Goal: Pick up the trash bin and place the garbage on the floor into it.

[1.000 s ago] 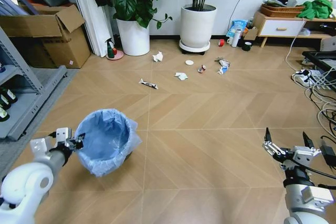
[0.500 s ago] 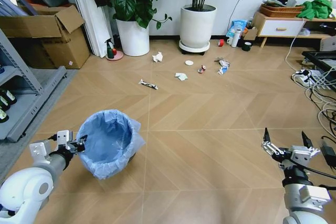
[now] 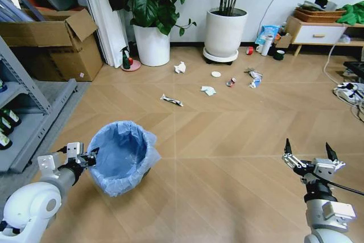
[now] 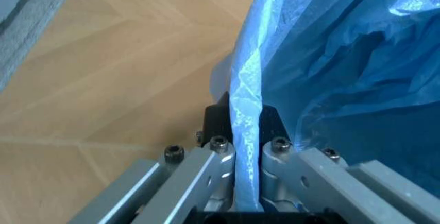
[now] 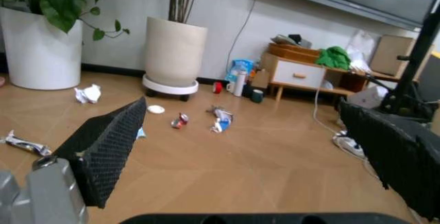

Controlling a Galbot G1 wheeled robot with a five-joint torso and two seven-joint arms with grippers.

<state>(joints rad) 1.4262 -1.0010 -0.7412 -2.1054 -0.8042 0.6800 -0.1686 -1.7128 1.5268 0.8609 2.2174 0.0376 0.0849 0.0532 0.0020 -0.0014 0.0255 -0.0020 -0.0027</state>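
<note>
The trash bin [image 3: 122,155], dark with a crinkled light-blue bag, hangs at lower left. My left gripper [image 3: 90,156] is shut on its rim. In the left wrist view the fingers [image 4: 220,154] pinch the bag-covered rim [image 4: 246,95]. My right gripper [image 3: 307,155] stands open and empty at lower right, its pads wide apart [image 5: 110,147]. The garbage lies ahead on the floor: a tissue [image 3: 180,68], a white lid [image 3: 216,74], a crushed can [image 3: 230,82], wrappers [image 3: 255,78], another tissue [image 3: 208,90] and a stick wrapper [image 3: 172,100]. The right wrist view also shows the can [image 5: 181,121] and the lid [image 5: 156,109].
Two big white plant pots [image 3: 152,44] [image 3: 226,31] stand against the far wall. A cardboard box [image 3: 57,44] and a metal rack [image 3: 23,118] line the left side. A low cabinet [image 3: 318,31] and cables [image 3: 352,92] are at the right.
The whole picture has shifted, so the camera moved; the litter now sits lower and further right in view. The left gripper still holds the bin and the right stays open.
</note>
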